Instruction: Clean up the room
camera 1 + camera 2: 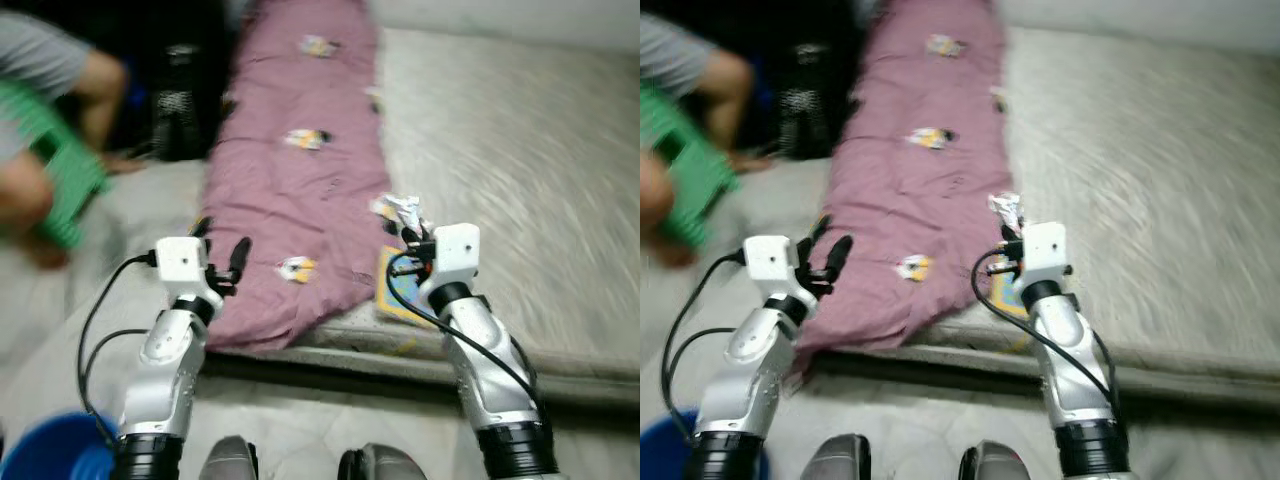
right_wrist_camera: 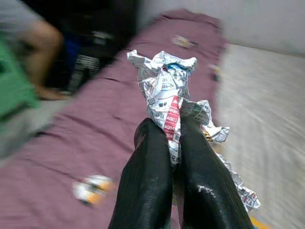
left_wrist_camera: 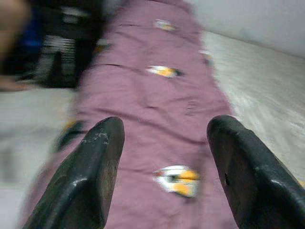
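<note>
While the right gripper (image 2: 175, 143) is pinching a crumpled wrapper (image 2: 167, 93) above the purple blanket (image 1: 290, 180), the left gripper (image 3: 164, 143) is hovering with its fingers spread apart. Because only the wrapper's lower edge is being clamped, it could slip free before reaching the blue bin (image 1: 45, 455).

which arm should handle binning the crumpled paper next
Right. The right gripper is already shut on the crumpled paper, held above the mattress. The left gripper is open and holds nothing, over the purple blanket.
</note>
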